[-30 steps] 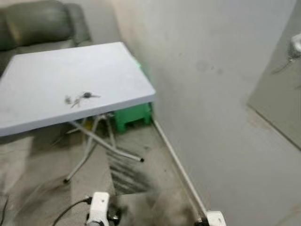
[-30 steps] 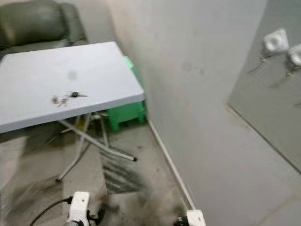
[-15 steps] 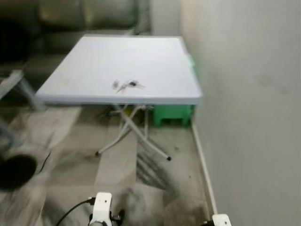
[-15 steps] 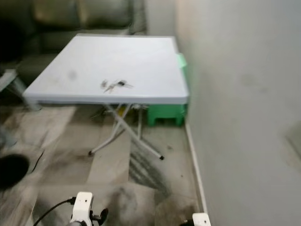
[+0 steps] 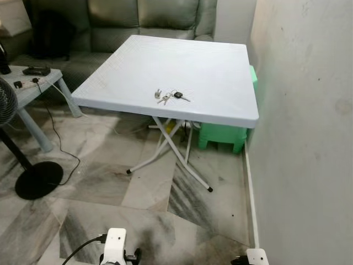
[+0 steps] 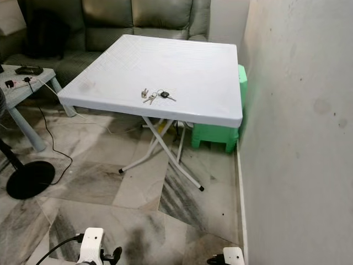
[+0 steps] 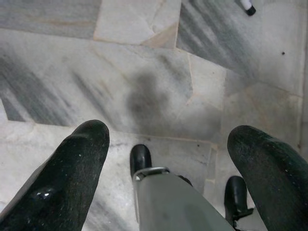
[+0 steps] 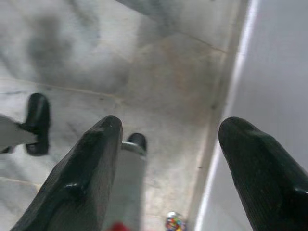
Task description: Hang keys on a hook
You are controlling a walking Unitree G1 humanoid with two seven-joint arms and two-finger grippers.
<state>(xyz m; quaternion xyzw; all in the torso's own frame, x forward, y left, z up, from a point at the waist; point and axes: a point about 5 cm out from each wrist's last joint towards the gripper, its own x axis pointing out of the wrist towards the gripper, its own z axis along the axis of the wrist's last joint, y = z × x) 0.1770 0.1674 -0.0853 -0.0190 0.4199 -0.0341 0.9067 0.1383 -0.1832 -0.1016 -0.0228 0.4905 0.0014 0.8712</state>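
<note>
While both jaws hang wide, keys (image 5: pixel 171 96) lie strung sideways along table (image 5: pixel 220 83) front.

green stool (image 5: pixel 223 134) under white folding table (image 5: pixel 220 99), beside sofa (image 5: pixel 138 19).

No text, label, brand, number or sign can be read in any view. The white folding table (image 5: pixel 209 83) and the keys (image 5: pixel 171 96) lying on it are seen without legible markings; any lettering on the keys is too small to be made out. The green stool (image 5: pixel 223 135) and the wall (image 5: pixel 309 110) on the right are likewise unmarked.
</note>
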